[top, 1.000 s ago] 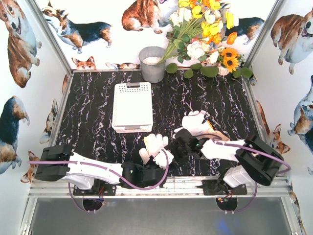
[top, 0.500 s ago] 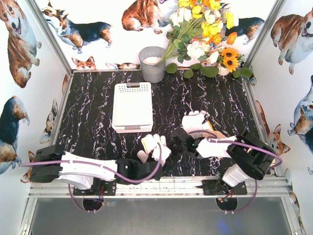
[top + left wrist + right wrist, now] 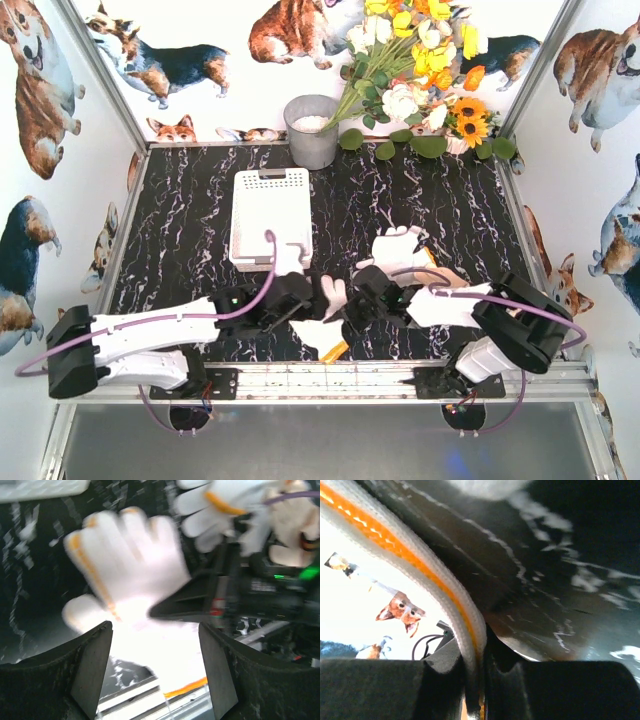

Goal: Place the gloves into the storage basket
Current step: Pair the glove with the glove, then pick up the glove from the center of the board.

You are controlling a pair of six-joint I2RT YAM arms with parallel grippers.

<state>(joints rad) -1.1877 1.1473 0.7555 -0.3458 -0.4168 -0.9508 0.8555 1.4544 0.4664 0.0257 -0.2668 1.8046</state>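
I'm looking down at the white glove (image 3: pixel 328 322), and it is lying near the front edge of the table (image 3: pixel 190 230), right between my two grippers. Its long axis is running roughly near to far, with the fingers pointing far and the orange cuff end sitting nearest the rail.

My right gripper (image 3: pixel 477 680) is pressing together on an orange-trimmed edge of that glove. The wrist view is showing the knit fabric squeezed between the fingers, so I'm calling that a pinch.

My left gripper (image 3: pixel 155 630) is standing spread, with its fingers either side of the view and nothing between them. The glove is lying just beyond its tips, blurred.

The basket (image 3: pixel 270 182) is sitting far and to the left of the glove, long side running near to far, and I'm not seeing any glove in it yet. So the carry is going to be far-left, across the left arm's side. The left gripper is nearer the basket, but the right one has the hold.

More gloves (image 3: pixel 398 250) are piled to the right, just beyond the right gripper.
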